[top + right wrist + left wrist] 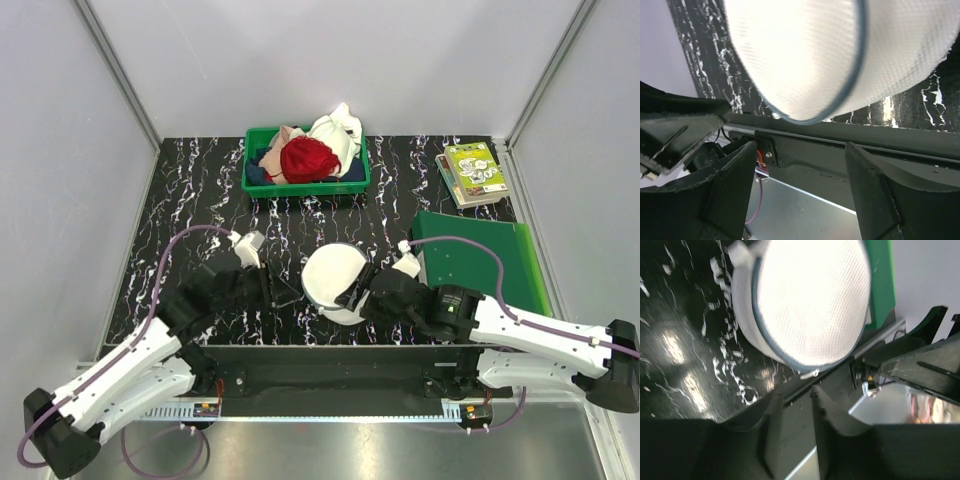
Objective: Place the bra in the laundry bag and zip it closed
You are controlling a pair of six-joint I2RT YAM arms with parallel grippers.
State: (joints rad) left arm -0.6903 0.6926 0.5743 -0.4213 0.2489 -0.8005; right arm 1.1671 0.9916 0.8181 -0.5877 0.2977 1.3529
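The laundry bag (332,278) is a white round mesh dome at the table's near middle. Its two halves lie together, and a grey zip (761,335) runs round the rim. It fills the top of the left wrist view (810,300) and of the right wrist view (800,55). A small white zip pull (810,374) hangs at its near edge. My left gripper (288,292) (795,392) is just left of the bag, narrowly open and empty. My right gripper (352,298) (800,147) is at the bag's near right, wide open and empty. The bra is hidden or out of view.
A green bin (250,182) at the back holds a red garment (308,160), a beige cloth (287,140) and a white cloth (338,130). A green board (485,255) lies at the right, with books (473,172) behind it. The table's front edge runs just below the bag.
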